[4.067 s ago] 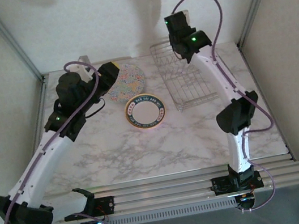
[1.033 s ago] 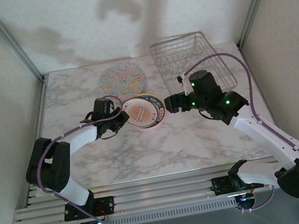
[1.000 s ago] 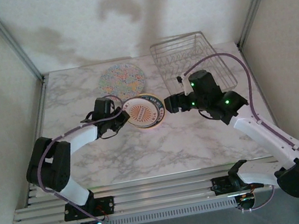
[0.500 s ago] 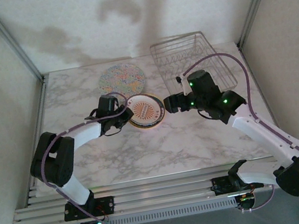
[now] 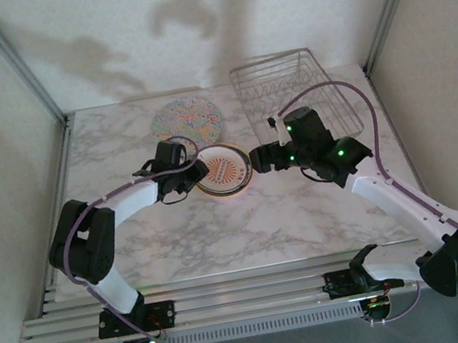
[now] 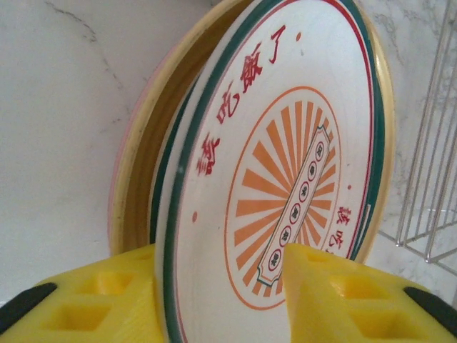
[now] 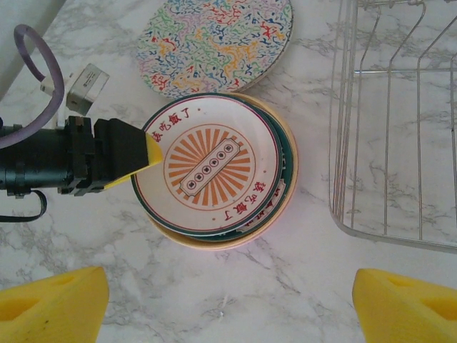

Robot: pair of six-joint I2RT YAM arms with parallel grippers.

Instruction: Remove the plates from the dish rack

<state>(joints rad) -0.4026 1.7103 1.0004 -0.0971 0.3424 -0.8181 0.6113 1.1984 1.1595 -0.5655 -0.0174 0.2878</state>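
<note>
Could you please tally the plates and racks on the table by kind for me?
Multicolour floral round plate: 1
White round plate with orange sunburst motif: 1
Dark-rimmed plate just under it: 1
Plain yellow plate lower in the stack: 1
Silver wire dish rack: 1
Total: 5; a pink edge under the yellow plate may be one more.

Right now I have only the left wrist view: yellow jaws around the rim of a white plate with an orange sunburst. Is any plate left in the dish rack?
Observer: None that I can see; the dish rack looks bare from the top camera.
Operator: Where is the right gripper?
Observer: The right gripper hovers over the table beside the stack under your white plate, on the rack side, jaws wide open, holding nothing.
Operator: Any other plate out?
Observer: A floral plate lies flat just behind the stack.
</note>
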